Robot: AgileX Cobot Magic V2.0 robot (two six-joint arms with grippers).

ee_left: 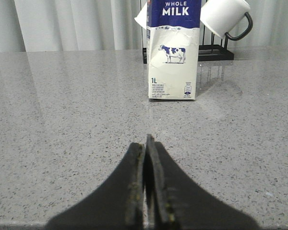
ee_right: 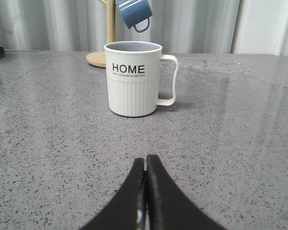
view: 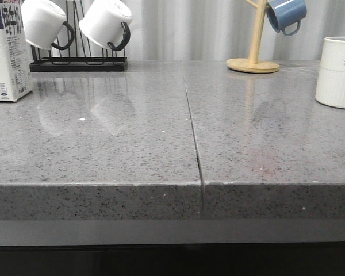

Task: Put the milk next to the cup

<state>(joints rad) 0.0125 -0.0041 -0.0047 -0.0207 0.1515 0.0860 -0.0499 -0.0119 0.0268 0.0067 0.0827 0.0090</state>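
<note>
Milk carton, front view: I see it upright at the far left of the grey counter, just beside a black rack holding two white mugs; the cup stands at the far right, well apart from it, near a wooden mug tree with a blue mug. Neither arm shows here.

Left wrist view: my left gripper has its fingers pressed together, holding nothing; the carton stands straight ahead of it, apart.

Right wrist view: my right gripper is likewise closed and empty; the cup, lettered "HOME", stands just ahead of it, upright.
</note>
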